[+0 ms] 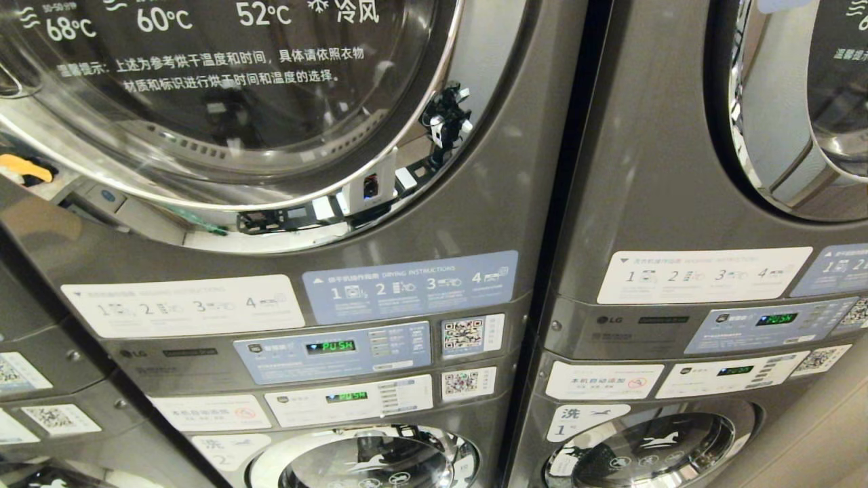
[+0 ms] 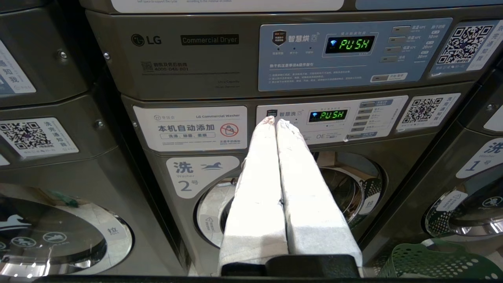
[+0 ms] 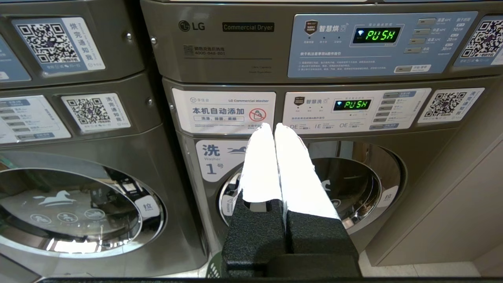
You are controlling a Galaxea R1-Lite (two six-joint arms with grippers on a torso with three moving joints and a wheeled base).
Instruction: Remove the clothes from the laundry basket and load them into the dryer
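The dryer (image 1: 271, 88) fills the upper left of the head view, its round glass door closed; its control panel (image 2: 353, 51) reads PUSH. In the left wrist view, a corner of the green laundry basket (image 2: 436, 261) shows on the floor, low in front of the machines. A sliver of the laundry basket (image 3: 214, 271) shows in the right wrist view. The clothes are out of view. My left gripper (image 2: 275, 121) is shut and empty, pointing at washer 2. My right gripper (image 3: 272, 126) is shut and empty, facing washer 1. Neither arm appears in the head view.
Three stacks of grey machines stand side by side, dryers above washers. A second dryer door (image 1: 814, 102) is at the right. Washer 2 door (image 2: 353, 188) and washer 1 door (image 3: 365, 184) are closed. A beige wall (image 3: 463, 204) bounds the right.
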